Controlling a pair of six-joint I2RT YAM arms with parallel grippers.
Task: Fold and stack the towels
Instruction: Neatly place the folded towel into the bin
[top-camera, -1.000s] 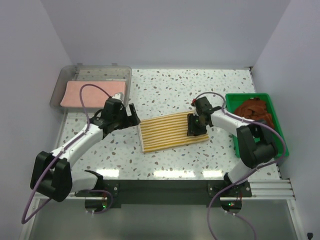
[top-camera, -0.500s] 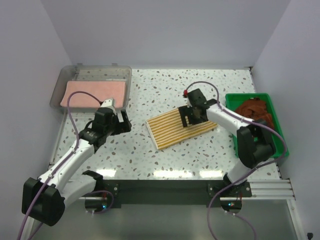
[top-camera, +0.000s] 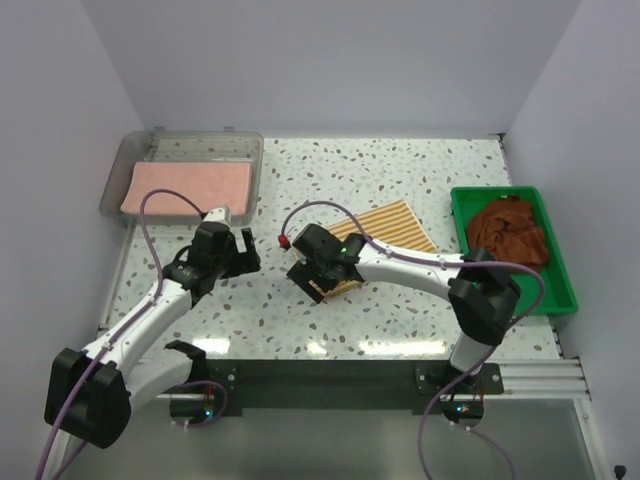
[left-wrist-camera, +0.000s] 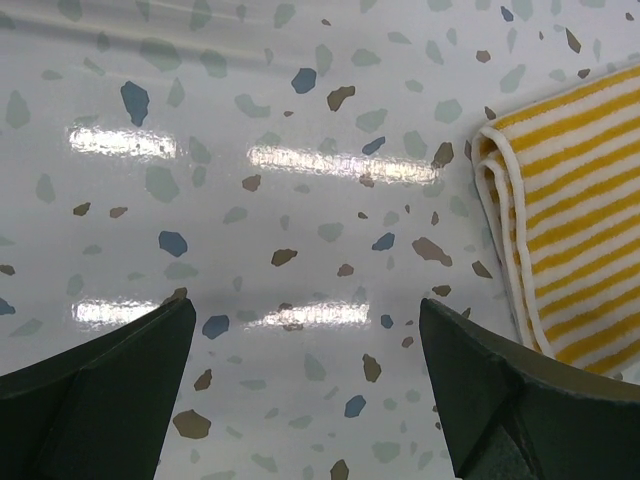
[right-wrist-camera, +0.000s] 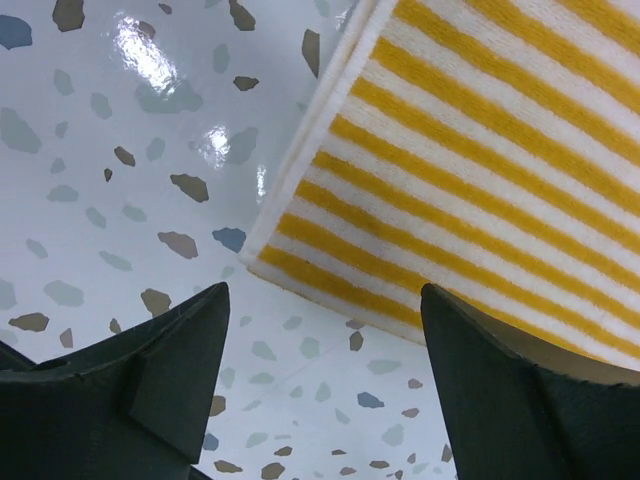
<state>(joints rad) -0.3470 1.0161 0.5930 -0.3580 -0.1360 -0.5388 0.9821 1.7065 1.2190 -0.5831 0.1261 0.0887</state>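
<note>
Right fingers (right-wrist-camera: 520, 400) leftward — over towel (right-wrist-camera: 480, 150) corner

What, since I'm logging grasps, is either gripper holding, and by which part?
Nothing is held. The right gripper stands open over a corner of the striped towel; the left gripper is open over the table.

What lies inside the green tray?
Crumpled brown cloth lies in the far part of the tray; its near floor is bare. How many towels make the heap, or what is under it, cannot be seen.
</note>
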